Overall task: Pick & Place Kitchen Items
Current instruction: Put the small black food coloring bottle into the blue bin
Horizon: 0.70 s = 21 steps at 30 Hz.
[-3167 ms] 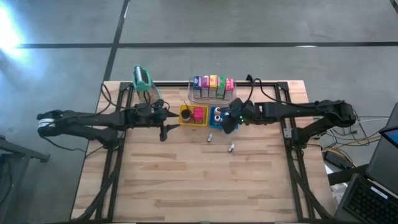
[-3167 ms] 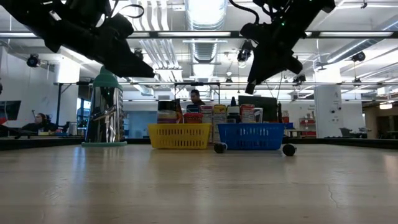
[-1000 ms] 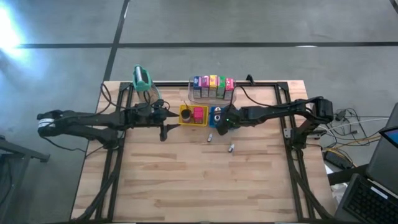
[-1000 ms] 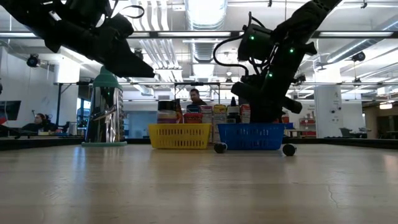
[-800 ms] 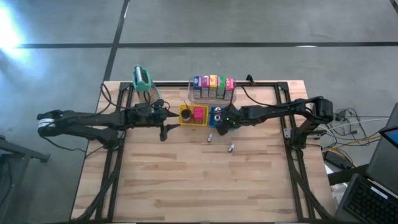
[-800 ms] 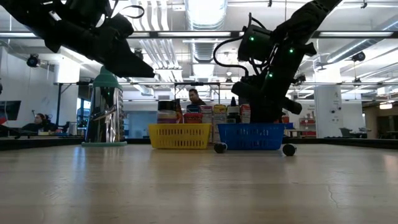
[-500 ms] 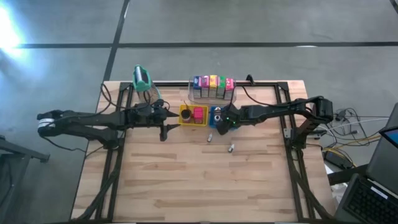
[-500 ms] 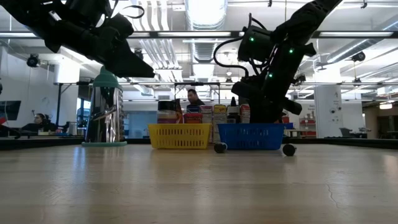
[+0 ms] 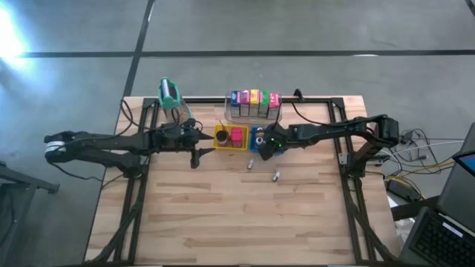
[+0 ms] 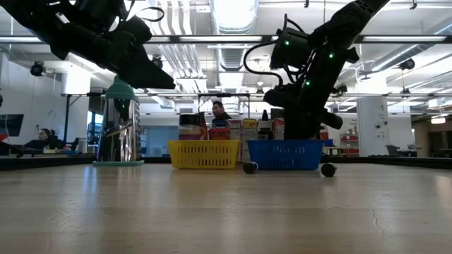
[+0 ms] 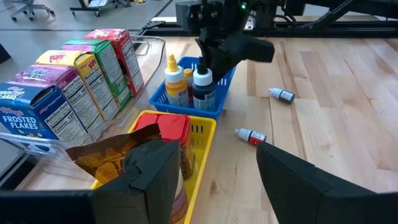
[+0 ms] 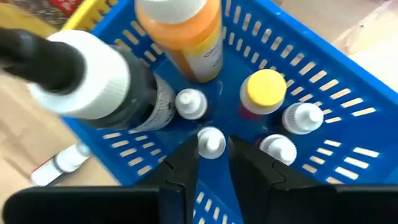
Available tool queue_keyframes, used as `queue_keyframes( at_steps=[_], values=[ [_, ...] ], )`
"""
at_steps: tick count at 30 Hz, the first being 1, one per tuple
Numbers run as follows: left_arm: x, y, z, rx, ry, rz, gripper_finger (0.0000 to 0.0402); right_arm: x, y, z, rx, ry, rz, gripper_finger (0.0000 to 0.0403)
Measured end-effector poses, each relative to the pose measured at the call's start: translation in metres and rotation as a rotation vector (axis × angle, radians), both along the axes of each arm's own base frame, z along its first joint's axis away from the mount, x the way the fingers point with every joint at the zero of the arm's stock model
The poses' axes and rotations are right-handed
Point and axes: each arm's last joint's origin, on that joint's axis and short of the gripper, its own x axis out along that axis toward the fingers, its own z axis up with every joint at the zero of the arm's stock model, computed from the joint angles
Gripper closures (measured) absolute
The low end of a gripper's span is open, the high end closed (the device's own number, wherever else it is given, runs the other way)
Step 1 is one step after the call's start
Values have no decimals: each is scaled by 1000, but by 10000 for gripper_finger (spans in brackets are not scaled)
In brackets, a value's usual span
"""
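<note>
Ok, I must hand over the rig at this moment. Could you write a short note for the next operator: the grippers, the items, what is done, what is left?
Right gripper: down inside the blue basket, slightly open around a small white-capped bottle.
Left gripper: open and empty, hovering by the yellow basket.
Done: several bottles stand in the blue basket; a red-lidded jar and a brown pouch are in the yellow basket.
Left: probably collect the two loose bottles lying on the table beside the blue basket.
</note>
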Motion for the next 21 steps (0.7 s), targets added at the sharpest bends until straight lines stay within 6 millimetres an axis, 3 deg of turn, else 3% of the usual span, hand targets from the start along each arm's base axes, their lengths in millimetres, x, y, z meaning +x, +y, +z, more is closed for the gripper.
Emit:
queue_keyframes(
  at_steps=[13,21],
  values=[
    [0,0,0,6,1,-2,183,-13,6,31,24,-56,85,278],
    [0,0,0,7,0,0,183,-23,40,66,40,-187,329,280]
  ],
)
